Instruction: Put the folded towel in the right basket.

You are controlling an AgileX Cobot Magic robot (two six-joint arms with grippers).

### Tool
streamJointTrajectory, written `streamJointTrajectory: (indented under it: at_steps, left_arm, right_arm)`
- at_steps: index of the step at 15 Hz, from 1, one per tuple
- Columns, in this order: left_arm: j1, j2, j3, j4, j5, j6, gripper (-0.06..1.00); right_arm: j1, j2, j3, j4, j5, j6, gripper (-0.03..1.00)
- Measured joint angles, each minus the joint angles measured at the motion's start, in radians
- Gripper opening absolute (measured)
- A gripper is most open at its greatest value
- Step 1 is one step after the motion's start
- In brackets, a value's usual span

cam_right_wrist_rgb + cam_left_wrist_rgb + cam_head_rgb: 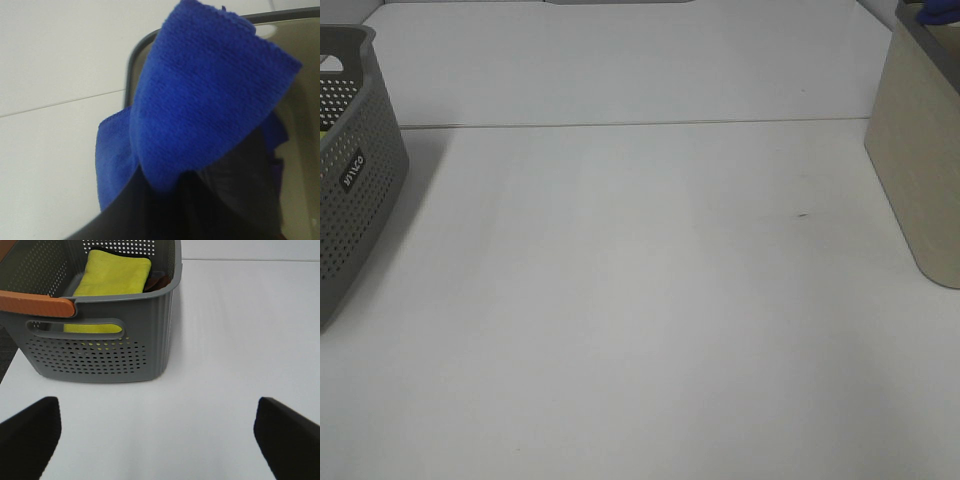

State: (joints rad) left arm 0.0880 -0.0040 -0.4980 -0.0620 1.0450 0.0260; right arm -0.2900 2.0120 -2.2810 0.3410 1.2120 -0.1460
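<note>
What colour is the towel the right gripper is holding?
Royal blue; the folded terry towel shows best in the right wrist view.

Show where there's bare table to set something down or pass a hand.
The white table is bare across the whole middle, from the grey basket at left to the beige basket at right. Crowded: the grey basket holds a yellow towel; the right gripper holds the blue towel near the beige basket's rim.

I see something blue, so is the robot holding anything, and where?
Yes: the right jaws pinch the blue towel by a bunched fold. The left jaws hold nothing.
</note>
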Motion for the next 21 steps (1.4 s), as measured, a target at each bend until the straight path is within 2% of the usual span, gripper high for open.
streamJointTrajectory:
  at_steps: [3,5,9,10,11,12,13,14,15,18,21]
  left_arm:
    - [0.000,0.000,0.000,0.000,0.000,0.000,0.97]
    - [0.000,0.000,0.000,0.000,0.000,0.000,0.97]
    - [0.000,0.000,0.000,0.000,0.000,0.000,0.97]
    - [0.000,0.000,0.000,0.000,0.000,0.000,0.97]
    - [0.000,0.000,0.000,0.000,0.000,0.000,0.97]
    - [0.000,0.000,0.000,0.000,0.000,0.000,0.97]
    - [0.000,0.000,0.000,0.000,0.000,0.000,0.97]
    - [0.000,0.000,0.000,0.000,0.000,0.000,0.97]
    - [0.000,0.000,0.000,0.000,0.000,0.000,0.97]
    - [0.000,0.000,0.000,0.001,0.000,0.000,0.97]
    - [0.000,0.000,0.000,0.001,0.000,0.000,0.97]
  right_arm:
    - [-0.093,-0.009,0.028,-0.062,0.005,0.000,0.11]
    - [-0.103,-0.009,0.106,-0.143,0.006,0.000,0.11]
    - [-0.103,-0.009,0.207,-0.159,0.012,0.002,0.12]
    - [-0.103,-0.009,0.213,-0.159,0.013,0.008,0.22]
    - [-0.103,-0.009,0.213,-0.159,0.012,0.011,0.42]
    - [-0.103,-0.009,0.213,-0.162,0.012,0.016,0.68]
    - [-0.103,-0.009,0.213,-0.169,0.012,0.020,0.84]
    - [-0.103,-0.010,0.213,-0.169,0.012,0.022,0.91]
    - [-0.103,-0.012,0.213,-0.169,0.012,0.025,0.95]
    - [-0.085,-0.038,0.213,-0.142,0.012,0.032,0.97]
    - [0.043,-0.081,0.213,-0.143,0.011,0.090,0.97]
